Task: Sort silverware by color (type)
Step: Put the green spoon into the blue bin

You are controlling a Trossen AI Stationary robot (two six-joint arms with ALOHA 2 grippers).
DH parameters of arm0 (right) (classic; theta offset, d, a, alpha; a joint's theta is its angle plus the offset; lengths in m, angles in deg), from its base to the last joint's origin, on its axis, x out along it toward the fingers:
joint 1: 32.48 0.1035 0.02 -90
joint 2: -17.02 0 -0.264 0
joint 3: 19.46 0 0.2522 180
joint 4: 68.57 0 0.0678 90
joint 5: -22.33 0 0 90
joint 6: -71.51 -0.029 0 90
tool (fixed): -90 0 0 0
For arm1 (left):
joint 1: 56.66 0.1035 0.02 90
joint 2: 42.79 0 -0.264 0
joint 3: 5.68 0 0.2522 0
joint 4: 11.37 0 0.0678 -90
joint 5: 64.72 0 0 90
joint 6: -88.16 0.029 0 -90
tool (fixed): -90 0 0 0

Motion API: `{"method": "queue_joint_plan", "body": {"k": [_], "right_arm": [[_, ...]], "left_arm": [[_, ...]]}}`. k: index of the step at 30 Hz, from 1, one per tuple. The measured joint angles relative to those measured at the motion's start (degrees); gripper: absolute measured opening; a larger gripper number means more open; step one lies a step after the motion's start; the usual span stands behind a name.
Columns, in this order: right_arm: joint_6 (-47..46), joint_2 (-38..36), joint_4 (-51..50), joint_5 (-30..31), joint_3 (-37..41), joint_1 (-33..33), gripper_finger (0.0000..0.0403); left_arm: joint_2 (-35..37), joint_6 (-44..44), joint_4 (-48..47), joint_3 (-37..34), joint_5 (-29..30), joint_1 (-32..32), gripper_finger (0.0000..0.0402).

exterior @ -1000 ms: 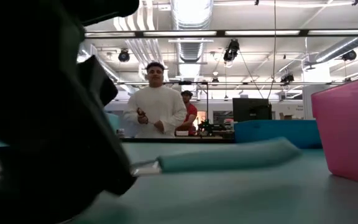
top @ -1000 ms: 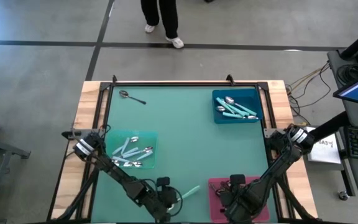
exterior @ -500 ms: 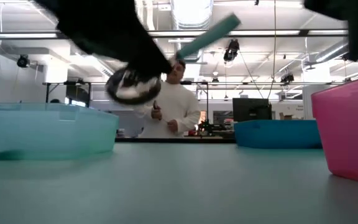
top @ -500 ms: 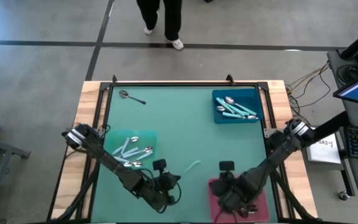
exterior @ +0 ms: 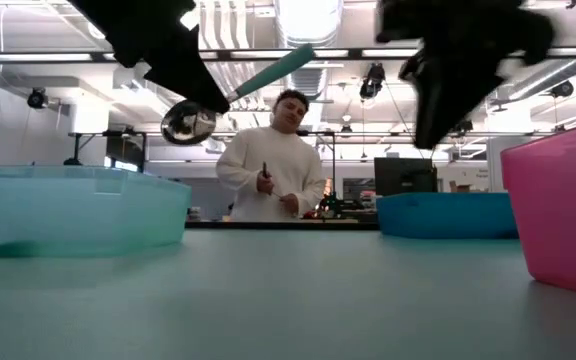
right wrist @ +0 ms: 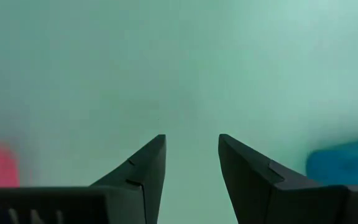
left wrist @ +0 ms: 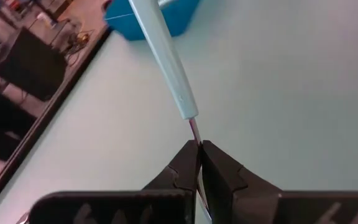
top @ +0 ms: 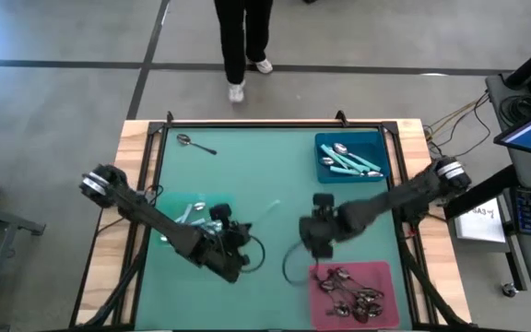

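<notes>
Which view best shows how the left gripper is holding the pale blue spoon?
The left wrist view: the left gripper is pinched shut on the pale blue spoon at its metal neck. The low view shows bowl and handle raised above the table. The high view shows only the handle tip. The right wrist view misses it.

A teal-topped table (top: 275, 175) with wooden edges carries a blue tray (top: 350, 157) at upper right, a pale teal tray (top: 196, 221) at left, a pink tray (top: 350, 293) at lower right (all holding spoons), and one loose spoon (top: 194, 143) at upper left.
</notes>
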Motion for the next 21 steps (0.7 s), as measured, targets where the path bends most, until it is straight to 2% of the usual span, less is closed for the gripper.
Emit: {"method": "queue_joint_plan", "body": {"k": [4, 9, 15, 18, 21], "right_arm": [[0.06, -6.15, 15.18, -2.12, 7.02, -6.26, 0.0141], [0.13, -12.33, 41.82, -2.36, 17.53, -10.5, 0.0137], [-0.09, -15.24, 68.77, -6.45, 26.5, -13.1, 0.0149], [-0.05, -14.97, 76.3, -8.66, 27.74, -13.92, 0.0163], [0.09, -14.07, 79.04, -8.87, 27.74, -14.58, 0.0179]], "left_arm": [[5.43, -0.2, 8.76, -6.31, 0.39, 2.23, 0.0001], [9.36, 4.74, 32.05, -15.15, 0.37, 4.33, 0.0], [8.14, 9.25, 58.17, -22.66, 0.13, 6.91, 0.0], [5.88, 11.48, 65.49, -23.68, -0.04, 7.76, 0.0], [3.63, 14.76, 69.03, -22.8, 0.13, 8.39, 0.0]]}}
